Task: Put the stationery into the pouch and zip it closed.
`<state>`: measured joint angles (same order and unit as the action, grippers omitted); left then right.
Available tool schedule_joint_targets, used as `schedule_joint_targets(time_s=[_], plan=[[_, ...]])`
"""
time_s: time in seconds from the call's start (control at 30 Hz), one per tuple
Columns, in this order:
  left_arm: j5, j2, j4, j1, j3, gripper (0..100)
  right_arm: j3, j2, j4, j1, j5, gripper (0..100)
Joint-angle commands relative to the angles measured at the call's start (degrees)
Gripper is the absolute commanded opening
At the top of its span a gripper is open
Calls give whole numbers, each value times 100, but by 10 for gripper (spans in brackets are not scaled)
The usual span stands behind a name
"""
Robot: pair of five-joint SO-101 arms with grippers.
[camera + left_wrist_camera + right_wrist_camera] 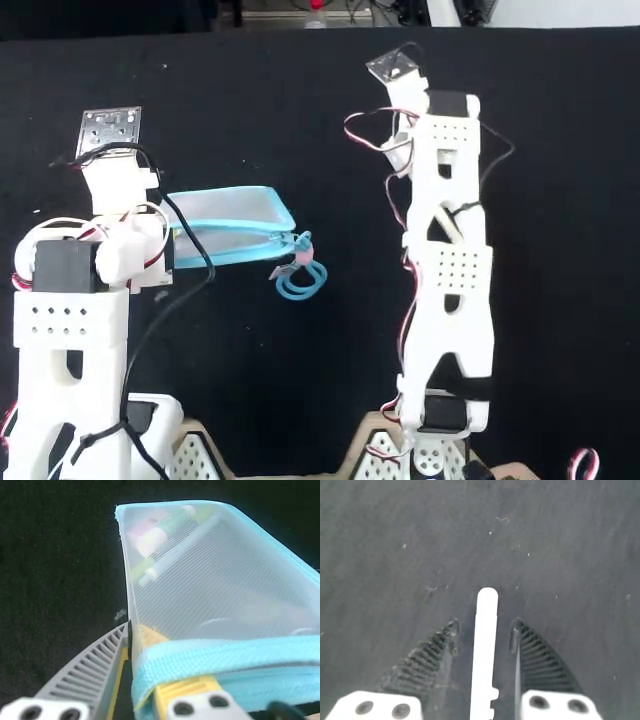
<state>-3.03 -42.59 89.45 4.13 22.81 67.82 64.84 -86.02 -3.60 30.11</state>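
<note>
A translucent light-blue pouch (232, 218) is held up above the black table with its zip edge toward the arms. Its slider carries a pink tag and a blue ring pull (300, 277) at the right end. My left gripper (132, 628) is shut on the pouch's (215, 585) left end, one ribbed grey finger (95, 665) below it. Pens and a pale eraser (150, 540) show through the pouch wall. My right gripper (484, 625) is open, low over bare table far right of the pouch, with a white bar (486, 650) between its fingers, untouched by either.
The black table cloth (250, 370) spreads around the pouch. The right arm (448, 270) lies stretched out away from its base, right of the pouch. A black cable (160, 310) hangs off the left arm beside the pouch's near edge.
</note>
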Motion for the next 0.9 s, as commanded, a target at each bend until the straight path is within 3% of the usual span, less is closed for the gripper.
schedule_joint_targets(time_s=[0.0,0.07,0.17,0.47,0.57,0.87], plan=[[-26,35,35,75,31,30,787,295,-35,-158,35,158],[-26,35,35,75,31,30,910,453,-167,-158,70,134],[-26,35,35,75,31,30,1156,576,-343,-132,44,10],[-26,35,35,75,31,30,2193,593,-1530,-62,26,11],[-26,35,35,75,31,30,2299,585,-1530,-105,-369,11],[-26,35,35,75,31,30,980,-66,-1538,149,-1081,11]])
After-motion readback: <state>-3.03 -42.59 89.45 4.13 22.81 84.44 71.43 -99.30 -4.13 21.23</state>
